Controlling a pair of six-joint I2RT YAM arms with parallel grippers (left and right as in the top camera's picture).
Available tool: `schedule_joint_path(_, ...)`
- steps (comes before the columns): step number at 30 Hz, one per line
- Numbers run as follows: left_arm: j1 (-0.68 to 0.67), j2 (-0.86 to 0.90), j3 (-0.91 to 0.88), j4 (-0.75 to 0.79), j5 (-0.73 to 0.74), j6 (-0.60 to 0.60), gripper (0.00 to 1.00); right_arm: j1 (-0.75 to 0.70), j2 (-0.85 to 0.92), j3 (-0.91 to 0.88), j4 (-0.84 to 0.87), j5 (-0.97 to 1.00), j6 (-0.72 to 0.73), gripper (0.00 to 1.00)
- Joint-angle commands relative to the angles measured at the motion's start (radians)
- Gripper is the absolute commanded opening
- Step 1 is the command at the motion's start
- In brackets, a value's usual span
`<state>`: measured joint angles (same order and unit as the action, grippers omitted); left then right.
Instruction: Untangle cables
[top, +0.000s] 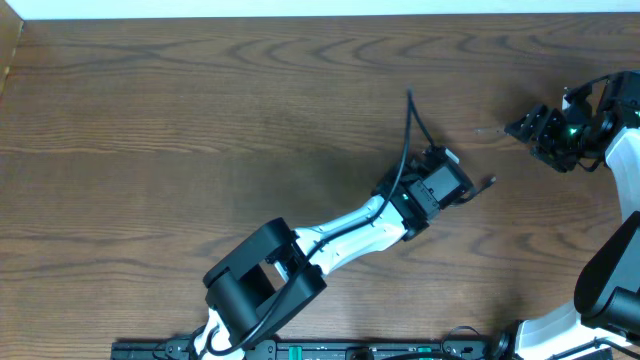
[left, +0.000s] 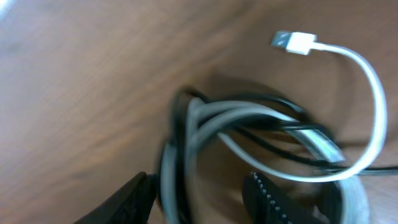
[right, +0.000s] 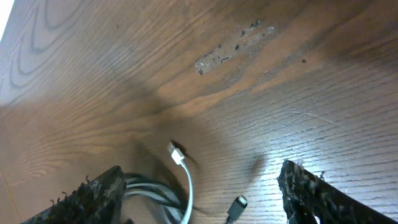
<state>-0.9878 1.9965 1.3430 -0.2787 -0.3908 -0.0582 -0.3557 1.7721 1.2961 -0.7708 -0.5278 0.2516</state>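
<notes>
The cables are a black and a white cord looped together in one bundle (left: 205, 130). In the left wrist view the bundle runs between my left gripper's (left: 199, 202) open fingers, close against the left finger. The white plug end (left: 292, 42) curves out past it onto the table. In the overhead view my left gripper (top: 455, 185) covers the bundle, and only a black plug tip (top: 488, 182) sticks out. My right gripper (top: 522, 128) is wide open and empty, apart from the bundle. Its view shows the white plug (right: 176, 152), the black plug (right: 236, 205) and the bundle (right: 149, 193).
The wooden table (top: 200, 120) has a scuffed pale patch (right: 233, 46). A thick black wire (top: 410, 125) loops up from the left arm. The table's far edge (top: 320, 16) runs along the top.
</notes>
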Motion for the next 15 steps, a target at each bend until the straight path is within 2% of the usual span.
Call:
schedule_joint_path(1,0.036,-0.103,0.002,-0.004,0.216,-0.079,0.53,0.011,-0.008,0.017,-0.003,-0.036,-0.032,0.76)
schedule_joint_path(6,0.102,-0.224,0.003,-0.005,0.383,-0.092,0.67,0.046,-0.008,0.017,-0.001,-0.078,-0.095,0.77)
schedule_joint_path(11,0.211,-0.308,0.003,-0.048,0.438,-0.237,0.69,0.114,-0.008,0.017,-0.005,-0.085,-0.135,0.79)
schedule_joint_path(15,0.33,-0.323,0.003,-0.13,0.591,-0.358,0.7,0.203,-0.008,0.017,-0.011,-0.083,-0.164,0.79)
